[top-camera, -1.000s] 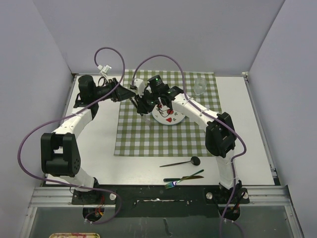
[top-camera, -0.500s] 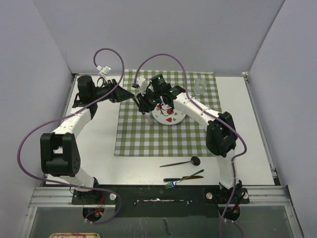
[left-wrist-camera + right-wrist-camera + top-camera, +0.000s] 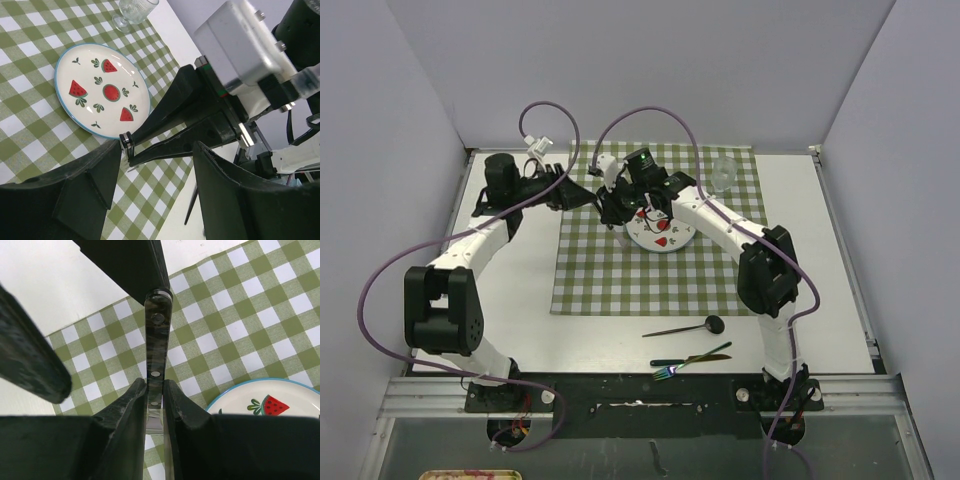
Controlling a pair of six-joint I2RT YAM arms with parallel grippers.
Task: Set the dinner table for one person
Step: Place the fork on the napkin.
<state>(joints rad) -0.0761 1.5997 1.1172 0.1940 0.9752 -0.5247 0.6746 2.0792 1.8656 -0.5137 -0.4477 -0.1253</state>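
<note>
My right gripper [image 3: 613, 210] is shut on a dark-handled knife [image 3: 157, 335] and holds it above the green checked cloth [image 3: 620, 270], just left of the watermelon plate [image 3: 660, 228]. The knife handle's end [image 3: 126, 142] lies between my left gripper's open jaws, close to one finger [image 3: 95, 180]. My left gripper [image 3: 582, 195] holds nothing. The white dinner table [image 3: 515, 290] lies under the cloth. The plate also shows in the left wrist view [image 3: 100, 90] and in the right wrist view [image 3: 280, 400].
A clear glass [image 3: 723, 172] stands at the cloth's far right corner. A dark spoon [image 3: 685, 327] and an iridescent fork [image 3: 692, 362] lie on the table near the front edge. Purple cables arch above both arms.
My left gripper has barely moved, and its open jaws stand around the knife handle's end. The right gripper has barely moved.
</note>
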